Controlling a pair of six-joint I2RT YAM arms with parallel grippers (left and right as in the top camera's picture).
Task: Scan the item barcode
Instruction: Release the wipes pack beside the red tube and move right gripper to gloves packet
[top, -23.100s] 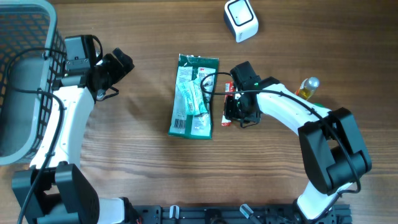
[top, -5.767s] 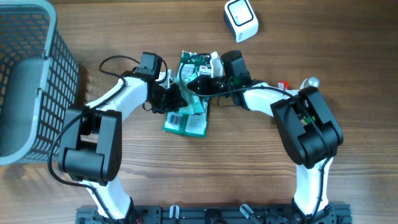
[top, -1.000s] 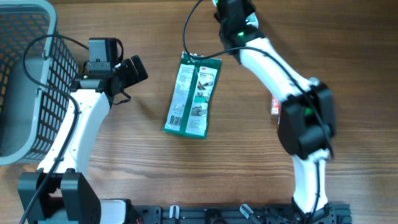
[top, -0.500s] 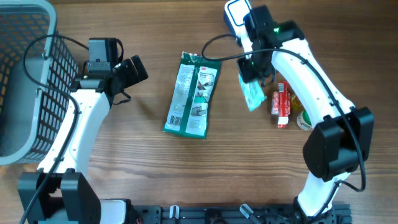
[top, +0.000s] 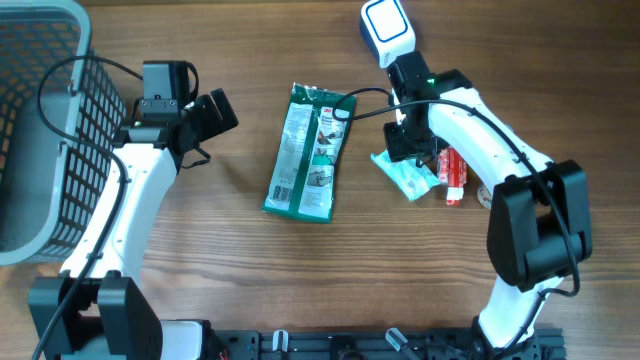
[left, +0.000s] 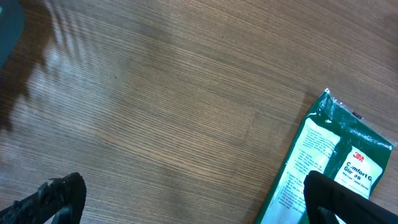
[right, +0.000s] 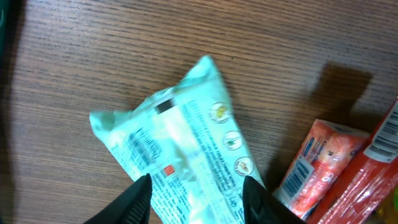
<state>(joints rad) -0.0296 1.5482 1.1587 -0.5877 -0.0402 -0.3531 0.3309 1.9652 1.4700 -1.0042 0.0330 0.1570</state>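
Two arms reach over the wooden bench (top: 200, 250), and their jaws stand differently. The right jaws are parted partway. Their two dark fingers (right: 135, 198) sit astride the near end of a pale mint packet (right: 186, 144), which lies flat on the bench beneath and between them, one corner pointing away from the jaws. Whether the tips touch its edges cannot be told. A small barcode (right: 140, 149) shows on the packet's upper face, just ahead of the finger at the lower left of the right wrist view. On the other flank of the right jaws lie red and orange packets (right: 329, 168), just beside the mint packet's edge. Beyond the right jaws, toward the far edge of the bench, the white scanner (top: 387, 30) stands apart from the packet. The left jaws are spread wide with nothing between them. Their fingertips (left: 59, 194) appear at the two lower corners of the left wrist view, above bare wood. A green glove pack (top: 312, 152) lies flat between the two pairs of jaws, its top corner close beside one left fingertip in the wrist view. Behind the left jaws, on the side away from the pack, stands a grey wire basket (top: 60, 120).
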